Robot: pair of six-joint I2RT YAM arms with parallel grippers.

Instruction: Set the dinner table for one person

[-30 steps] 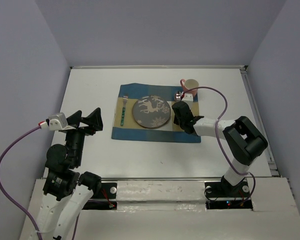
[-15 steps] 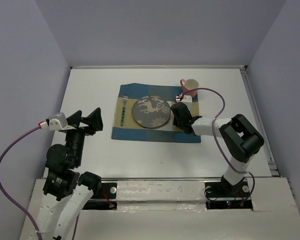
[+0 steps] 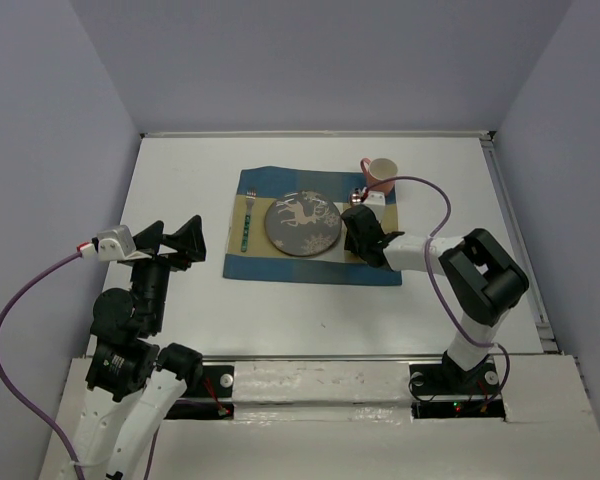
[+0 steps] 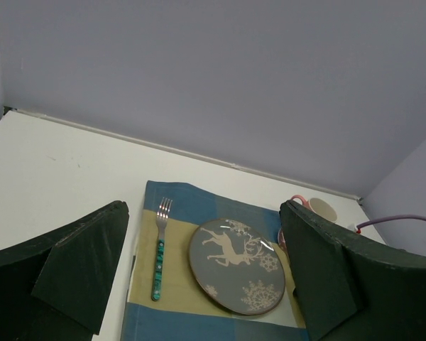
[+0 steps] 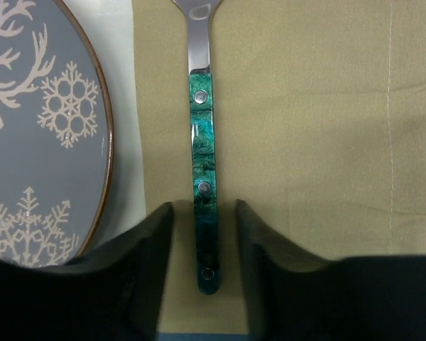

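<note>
Just right of the plate [image 5: 35,142], the right tool [image 5: 204,207] sits low with its two sides a little apart around a green handle [image 5: 201,135], not squeezing it. If it lifts crooked, it could bump the handle and knock it sideways. The left tool [image 4: 202,206], spread wide, hangs left of the plate over the white surface [image 3: 180,170].

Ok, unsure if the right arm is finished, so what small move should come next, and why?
Probably lift the right gripper straight up: its fingers straddle the utensil without touching it, and it already lies flat on the placemat beside the plate.
</note>
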